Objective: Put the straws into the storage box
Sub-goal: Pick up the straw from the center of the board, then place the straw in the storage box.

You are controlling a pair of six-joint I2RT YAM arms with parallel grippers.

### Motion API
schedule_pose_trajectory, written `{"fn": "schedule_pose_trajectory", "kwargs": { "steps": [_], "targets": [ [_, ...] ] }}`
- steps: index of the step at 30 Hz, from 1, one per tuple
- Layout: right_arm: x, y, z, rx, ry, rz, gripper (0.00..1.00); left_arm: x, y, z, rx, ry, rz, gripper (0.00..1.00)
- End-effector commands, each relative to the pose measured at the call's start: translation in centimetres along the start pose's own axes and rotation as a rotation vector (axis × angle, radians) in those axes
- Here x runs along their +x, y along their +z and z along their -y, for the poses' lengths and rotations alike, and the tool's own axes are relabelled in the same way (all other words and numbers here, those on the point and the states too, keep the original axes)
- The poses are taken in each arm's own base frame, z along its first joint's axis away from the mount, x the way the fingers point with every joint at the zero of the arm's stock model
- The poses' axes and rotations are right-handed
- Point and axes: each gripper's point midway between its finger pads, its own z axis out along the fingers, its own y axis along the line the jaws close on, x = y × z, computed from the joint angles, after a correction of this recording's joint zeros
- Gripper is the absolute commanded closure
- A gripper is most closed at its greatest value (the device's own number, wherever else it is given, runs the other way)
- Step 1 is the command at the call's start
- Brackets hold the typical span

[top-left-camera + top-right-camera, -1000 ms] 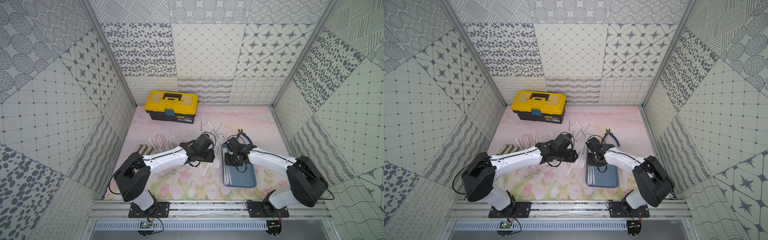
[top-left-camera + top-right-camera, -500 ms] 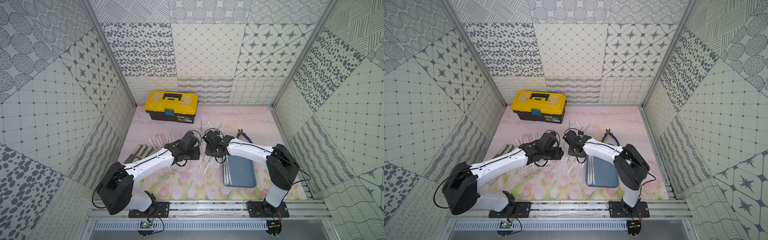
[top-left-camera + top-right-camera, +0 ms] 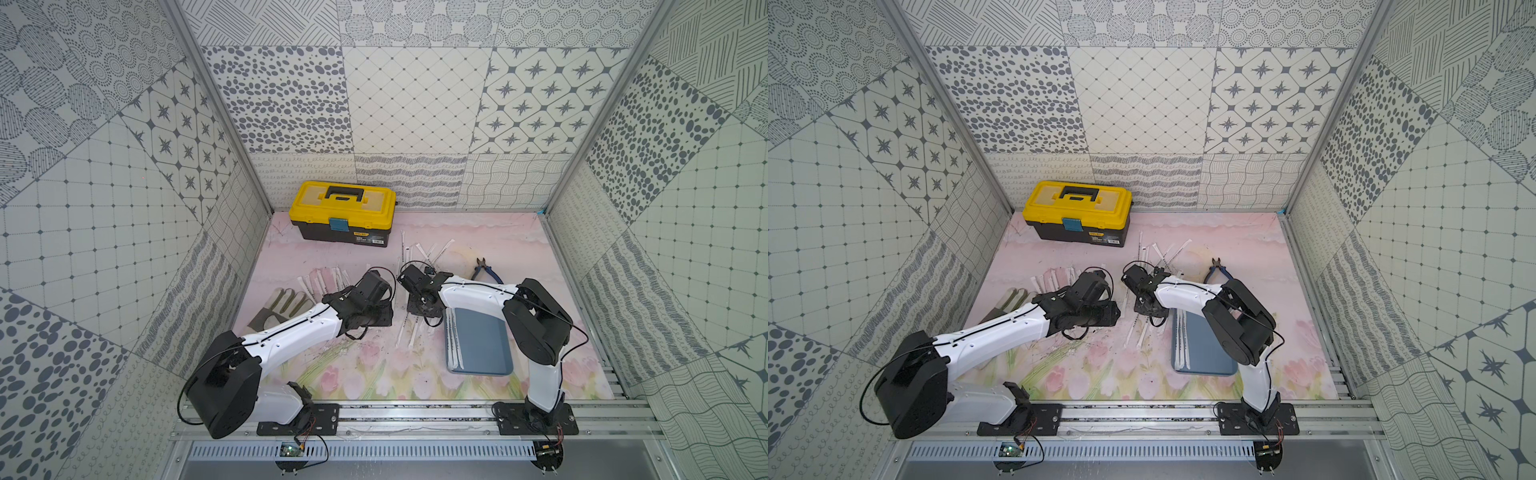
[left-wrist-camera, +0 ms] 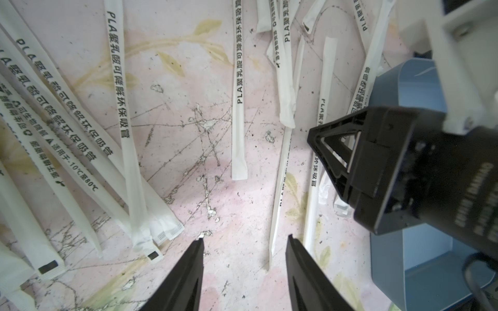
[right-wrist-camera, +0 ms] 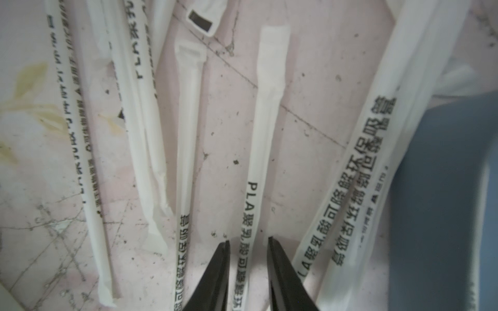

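The job looks only just started. Nearest, the storage box point(image 3: 482, 349) holds three, perhaps four, straws point(image 3: 456, 345), laid along the wall on the left gripper's side; otherwise only its blue floor shows. Just beside that wall about three more lie loose on the mat point(image 3: 374, 374). There the right gripper point(image 5: 248, 241) stands with its fingers narrowly apart astride one straw, not visibly pinching it. A little farther from the box, the left gripper point(image 4: 244, 239) hovers with fingers wide apart and empty. Beyond it lie five or six straws, and past the box's far end lies roughly another half dozen, crossed. By my count a dozen or more are left. One glove point(image 3: 282, 305), one pliers point(image 3: 486, 272) and one toolbox point(image 3: 347, 212) are bystanders.
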Motion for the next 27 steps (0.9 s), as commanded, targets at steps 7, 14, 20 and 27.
{"fn": "schedule_pose_trajectory", "kwargs": {
  "steps": [7, 14, 20, 27],
  "targets": [
    [-1.3, -4.1, -3.9, -0.198, -0.020, 0.042, 0.90, -2.1, -1.8, -1.2, -0.024, -0.016, 0.063, 0.47],
    [-1.4, -12.3, -1.6, -0.372, -0.073, 0.125, 0.91, -5.1, -4.5, 1.3, 0.082, -0.028, 0.167, 0.47],
    [-0.2, -10.4, 9.0, -0.399, -0.072, 0.058, 0.93, -2.3, -1.6, 9.4, 0.241, 0.066, 0.064, 0.47],
    [1.4, -7.0, 12.3, -0.323, -0.146, -0.003, 0.93, 0.9, 2.6, 14.2, 0.309, 0.105, -0.078, 0.48]
  ]
}}
